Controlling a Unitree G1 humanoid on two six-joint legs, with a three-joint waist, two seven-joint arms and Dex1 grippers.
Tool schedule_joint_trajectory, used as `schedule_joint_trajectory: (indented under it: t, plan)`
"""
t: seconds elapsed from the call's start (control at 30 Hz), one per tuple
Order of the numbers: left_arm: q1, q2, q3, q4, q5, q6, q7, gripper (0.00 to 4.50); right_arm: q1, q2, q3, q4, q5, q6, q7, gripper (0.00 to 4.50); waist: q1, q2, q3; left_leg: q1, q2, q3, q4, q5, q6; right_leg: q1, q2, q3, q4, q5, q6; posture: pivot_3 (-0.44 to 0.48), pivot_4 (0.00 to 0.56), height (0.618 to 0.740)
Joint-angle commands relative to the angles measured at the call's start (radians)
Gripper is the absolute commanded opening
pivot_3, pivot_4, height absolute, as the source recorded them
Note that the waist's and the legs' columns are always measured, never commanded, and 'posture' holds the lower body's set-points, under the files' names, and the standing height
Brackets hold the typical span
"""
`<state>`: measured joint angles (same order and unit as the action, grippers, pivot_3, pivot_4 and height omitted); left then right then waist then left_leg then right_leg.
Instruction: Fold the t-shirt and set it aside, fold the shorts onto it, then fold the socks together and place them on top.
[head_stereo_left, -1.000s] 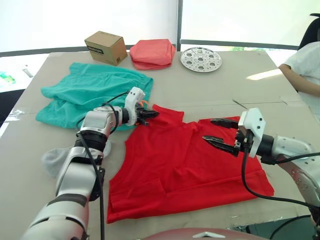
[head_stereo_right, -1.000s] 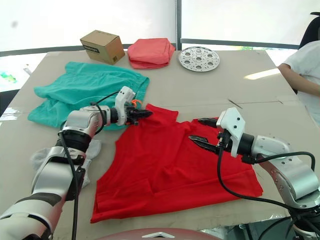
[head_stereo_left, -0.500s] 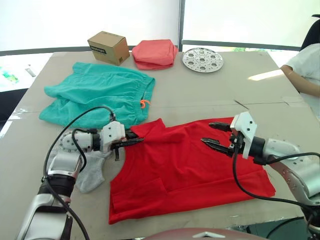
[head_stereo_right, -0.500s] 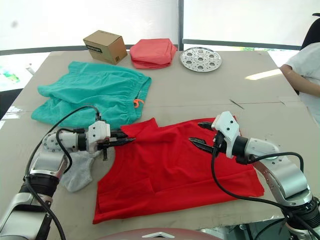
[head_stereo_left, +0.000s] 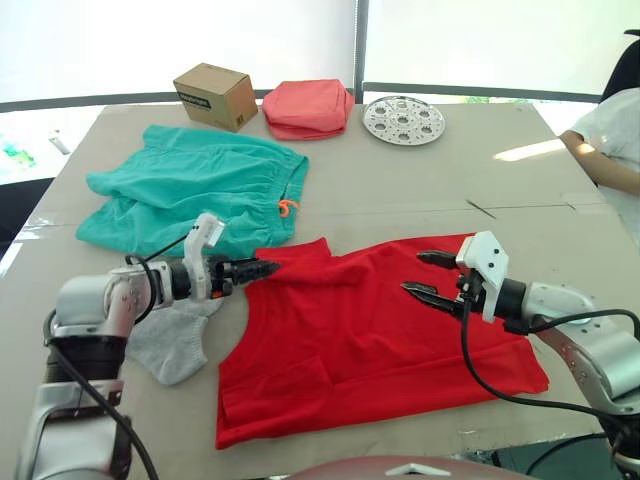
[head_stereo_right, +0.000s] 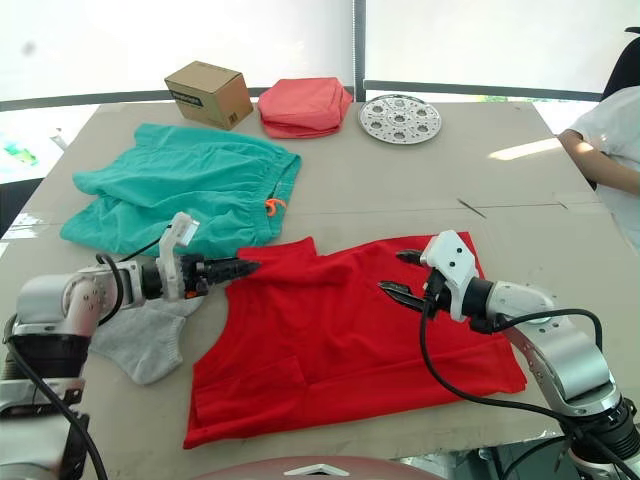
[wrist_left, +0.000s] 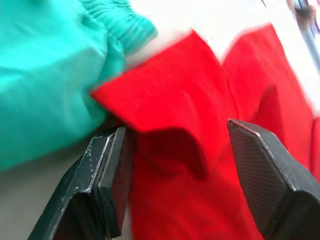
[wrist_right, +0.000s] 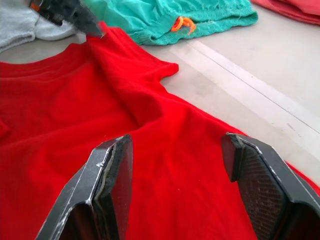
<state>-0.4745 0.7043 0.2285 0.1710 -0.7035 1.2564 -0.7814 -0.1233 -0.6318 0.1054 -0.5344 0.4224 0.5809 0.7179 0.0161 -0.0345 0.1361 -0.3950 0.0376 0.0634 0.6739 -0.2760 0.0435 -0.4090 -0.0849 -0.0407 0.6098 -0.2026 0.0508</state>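
At 9 o'clock of the t-shirt (head_stereo_left: 370, 340), spread flat with its long axis running 9 to 3, its raised corner is framed by the spread left gripper (head_stereo_left: 262, 269), while the right gripper (head_stereo_left: 425, 275), also spread, is held above the 2 o'clock part.

Socks (head_stereo_left: 170, 340) lie partly tucked under the left arm beside the t-shirt (head_stereo_left: 370, 340), so there's no counting them; a person's sleeve (head_stereo_left: 620, 125) is cut off beyond the tabletop (head_stereo_left: 450, 180).
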Motion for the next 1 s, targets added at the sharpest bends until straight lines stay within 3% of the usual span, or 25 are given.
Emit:
schedule_joint_trajectory:
  t: [0.03, 0.17, 0.3, 0.4, 0.57, 0.87, 1.0]
  plan:
    - [-0.082, -0.04, 0.11, 0.006, -0.046, 0.156, 0.114, 3.22, 0.0, -0.008, -0.009, -0.033, 0.001, -0.015, 0.012, 2.97, -0.003, -0.001, 0.0, 0.0, 0.0, 0.0, 0.0, 0.0, 0.0, 0.0, 0.0, 0.0, 0.0, 0.0, 0.0, 0.0, 0.15, 0.74]
    - [-0.144, -0.107, 0.21, 0.042, -0.023, 0.273, 0.237, 3.22, 0.003, -0.012, -0.008, -0.025, -0.007, -0.019, 0.019, 2.97, -0.008, -0.001, 0.0, 0.0, 0.0, -0.001, -0.001, 0.001, -0.002, 0.0, 0.003, 0.0, 0.0, 0.003, 0.002, 0.0, 0.15, 0.74]
    - [-0.143, -0.161, 0.24, 0.093, 0.031, 0.243, 0.332, 3.22, -0.003, -0.008, -0.012, -0.026, -0.011, -0.014, 0.015, 2.97, -0.006, -0.001, 0.0, 0.001, 0.0, -0.001, -0.002, 0.004, -0.007, 0.0, 0.003, 0.0, 0.0, 0.003, 0.002, 0.0, 0.15, 0.74]
    - [-0.117, -0.177, 0.195, 0.037, 0.021, 0.224, 0.316, 2.48, -0.002, -0.011, -0.035, -0.028, -0.013, 0.014, -0.008, 2.97, -0.003, -0.001, -0.001, 0.002, 0.0, -0.001, -0.002, 0.004, -0.007, 0.0, 0.003, 0.0, 0.0, 0.002, 0.0, 0.0, 0.15, 0.74]
    - [-0.078, -0.18, 0.185, -0.051, -0.019, 0.132, 0.254, 0.18, 0.0, -0.031, -0.059, -0.036, -0.024, 0.048, -0.037, 2.97, -0.003, -0.001, 0.0, 0.001, 0.0, -0.001, -0.002, 0.004, -0.007, 0.0, 0.001, 0.001, 0.0, 0.001, -0.003, 0.0, 0.15, 0.74]
    - [0.195, 0.023, 0.012, -0.438, 0.024, -0.509, -0.361, 0.05, -0.163, -0.195, -0.002, 0.017, -0.135, 0.167, -0.029, 2.97, -0.006, 0.002, 0.001, 0.0, 0.002, 0.003, -0.004, 0.004, -0.007, -0.003, -0.002, 0.001, -0.001, 0.001, -0.004, 0.0, 0.15, 0.74]
    - [0.289, 0.073, -0.019, -0.485, 0.079, -0.719, -0.494, 0.05, -0.293, -0.26, 0.068, 0.122, -0.202, 0.195, 0.014, 2.97, -0.002, 0.002, 0.001, 0.0, 0.002, 0.003, -0.004, 0.001, -0.003, -0.004, -0.003, 0.001, -0.002, 0.001, -0.004, 0.0, 0.15, 0.74]
